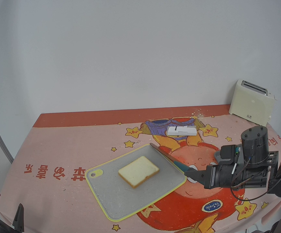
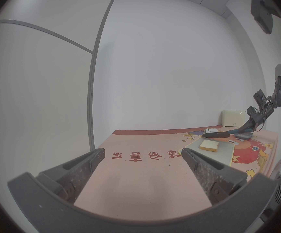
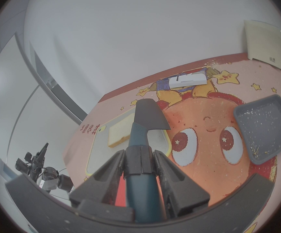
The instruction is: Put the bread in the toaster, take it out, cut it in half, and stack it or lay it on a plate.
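Observation:
A toasted slice of bread (image 1: 138, 171) (image 2: 209, 145) (image 3: 118, 132) lies flat on a grey cutting board (image 1: 114, 194) (image 2: 226, 151) (image 3: 96, 149) with a yellow-green rim. My right gripper (image 1: 189, 172) (image 3: 140, 154) (image 2: 248, 127) is shut on the teal handle of a knife (image 1: 166, 154) (image 3: 150, 114) (image 2: 216, 134). The dark blade hangs over the board's right far edge, beside the bread and apart from it. The cream toaster (image 1: 252, 102) (image 2: 232, 117) (image 3: 268, 46) stands at the table's back right. My left gripper (image 1: 6, 207) (image 2: 143, 165) is open at the table's near left corner, holding nothing.
A dark grey square plate (image 3: 265, 127) with crumbs lies on the table to the right of the board. A white flat object (image 1: 181, 131) (image 3: 187, 80) rests behind the board. A white wall closes off the table's far edge.

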Motion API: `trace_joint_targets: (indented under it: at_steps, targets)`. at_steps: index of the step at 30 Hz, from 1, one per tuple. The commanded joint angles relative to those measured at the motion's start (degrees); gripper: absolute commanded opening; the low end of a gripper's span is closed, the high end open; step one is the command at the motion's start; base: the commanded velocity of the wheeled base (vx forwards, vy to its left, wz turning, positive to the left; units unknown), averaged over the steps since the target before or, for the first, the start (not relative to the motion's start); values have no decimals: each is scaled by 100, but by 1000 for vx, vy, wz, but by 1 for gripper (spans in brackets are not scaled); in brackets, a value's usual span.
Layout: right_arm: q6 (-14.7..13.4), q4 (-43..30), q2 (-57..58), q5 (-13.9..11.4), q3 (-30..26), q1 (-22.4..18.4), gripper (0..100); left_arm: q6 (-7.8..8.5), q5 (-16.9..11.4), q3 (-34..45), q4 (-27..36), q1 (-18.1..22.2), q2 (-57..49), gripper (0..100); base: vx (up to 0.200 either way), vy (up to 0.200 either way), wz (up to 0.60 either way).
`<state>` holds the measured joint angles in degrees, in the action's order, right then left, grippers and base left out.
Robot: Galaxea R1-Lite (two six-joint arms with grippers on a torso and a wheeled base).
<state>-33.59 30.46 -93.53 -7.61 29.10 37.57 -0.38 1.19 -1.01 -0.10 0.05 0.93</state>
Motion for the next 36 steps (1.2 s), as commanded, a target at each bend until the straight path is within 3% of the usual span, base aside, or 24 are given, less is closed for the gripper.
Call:
trace_joint_targets:
  at_steps: [1,3,7,8,9,12,14,17,20,25,30,33,34,36]
  targets:
    - [-183,65,1,-4,-1,49,0,-6,12,101,1,4,-14,100,0,0,0]
    - [-324,232,-8,-4,-18,49,0,-6,4,101,1,4,-14,100,0,0,0]
    - [-939,768,1,-13,-71,31,0,-6,4,101,1,4,-14,100,0,0,0]
    - [-939,768,1,-13,-71,31,0,-6,4,101,1,4,-14,100,0,0,0]
    - [-1212,935,10,-65,-115,31,0,-6,4,101,10,4,-14,100,0,0,0]
    - [-1370,1040,27,-215,-133,13,0,-6,4,101,10,4,-22,100,0,0,0]
    - [-1651,1067,115,-443,-150,-4,0,3,-5,101,10,4,-31,100,0,0,0]
    - [-1774,1067,124,-514,-150,13,0,-6,-5,101,10,4,-31,100,0,0,0]
    - [-2108,1067,124,-672,-203,57,0,-6,4,101,10,13,-31,100,0,0,0]
    - [-2319,1076,124,-927,-308,180,0,-15,12,101,1,13,-31,100,0,0,0]
    - [-2346,1084,282,-1147,-423,339,0,-41,21,101,-8,4,-31,100,0,0,0]
    - [-2539,1076,441,-1340,-440,347,0,-41,21,101,-8,4,-40,100,0,0,0]
    - [-2767,1084,625,-1542,-431,347,0,-50,30,101,-17,4,-40,100,0,0,0]
    - [-2882,1084,774,-1691,-431,339,0,-59,30,101,-17,4,-40,100,0,0,0]
